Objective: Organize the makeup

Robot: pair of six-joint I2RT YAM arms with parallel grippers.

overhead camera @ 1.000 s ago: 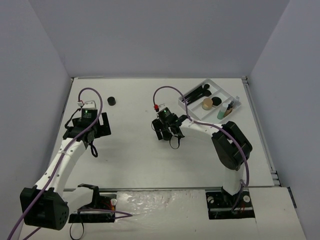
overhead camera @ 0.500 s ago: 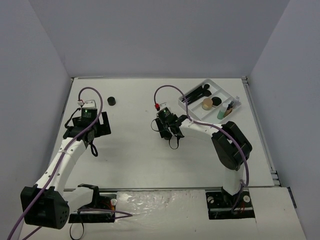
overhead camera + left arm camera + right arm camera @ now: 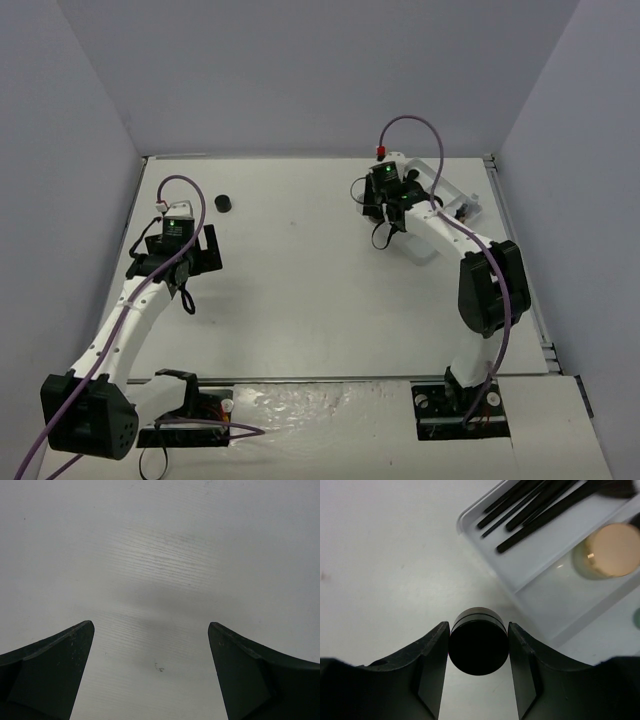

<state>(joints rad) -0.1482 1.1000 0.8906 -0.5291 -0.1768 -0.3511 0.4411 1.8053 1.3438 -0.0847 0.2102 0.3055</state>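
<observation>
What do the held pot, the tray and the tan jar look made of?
Black round pot: probably plastic, satin black; soft sheen, moulded seam ring near the top.
Divided tray: likely glossy white plastic; thin rounded walls, soft reflections.
Tan round jar: lid looks metallic or pearl-coated plastic; small bright glint at its edge.

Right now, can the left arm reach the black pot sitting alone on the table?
Probably yes. The pot sits on the table just past the left arm, with nothing between them. The arm's fingers are open and empty, so they look free to grab it.
</observation>
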